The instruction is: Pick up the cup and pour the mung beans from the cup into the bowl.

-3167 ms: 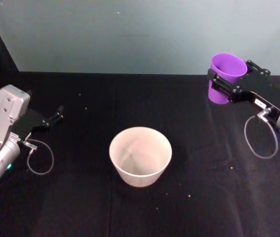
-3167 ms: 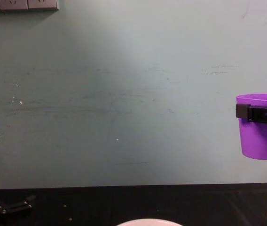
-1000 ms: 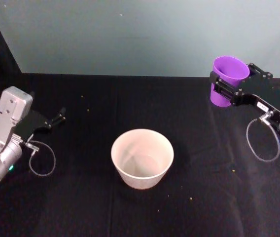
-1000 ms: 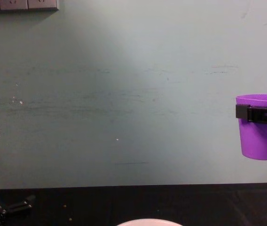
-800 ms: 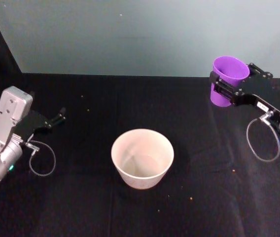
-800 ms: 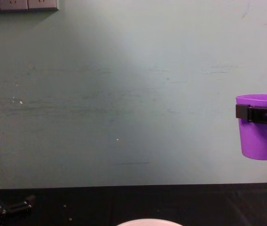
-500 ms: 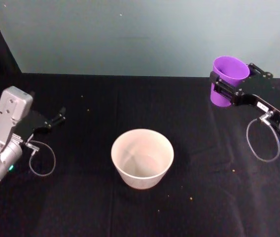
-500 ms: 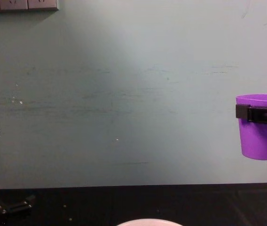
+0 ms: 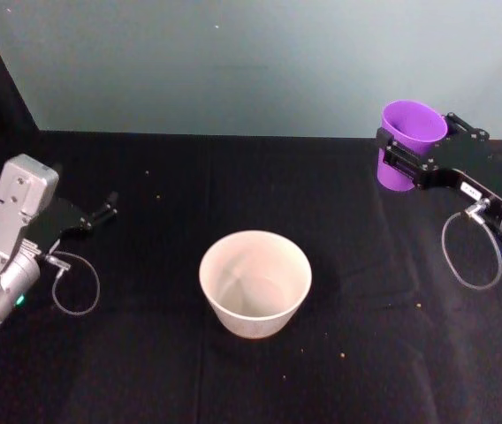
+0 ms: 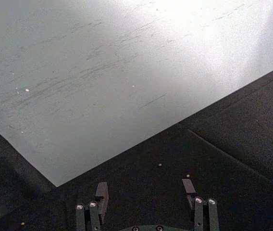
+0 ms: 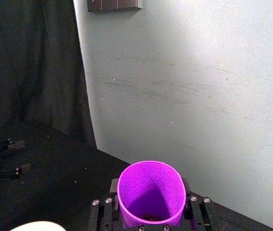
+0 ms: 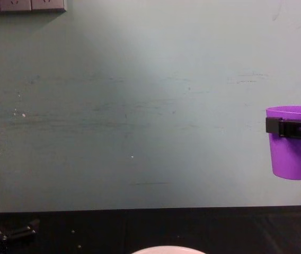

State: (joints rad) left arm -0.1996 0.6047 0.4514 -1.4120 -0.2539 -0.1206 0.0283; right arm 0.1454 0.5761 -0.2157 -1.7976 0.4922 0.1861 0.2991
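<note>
Cup (image 9: 407, 122) stands upright, clamped in the right gripper (image 9: 419, 146), held clear above the table (image 9: 366, 353) at its far right. Mung beans (image 11: 148, 217) lie in the cup's bottom. Bowl (image 9: 255, 314) sits mid-table, well apart from the cup. Left gripper (image 9: 105, 210) is parked at the left, jaws spread.

Against 3.2 s ago, head view: cup (image 9: 413, 122), bowl (image 9: 255, 314) and left gripper (image 9: 105, 210) all sit a touch lower and further right, shifted together. Chest view: cup's base hangs a hair lower. Against 0.5 s ago, head view: right gripper (image 9: 417, 140) looks the same. All shifts slight.
</note>
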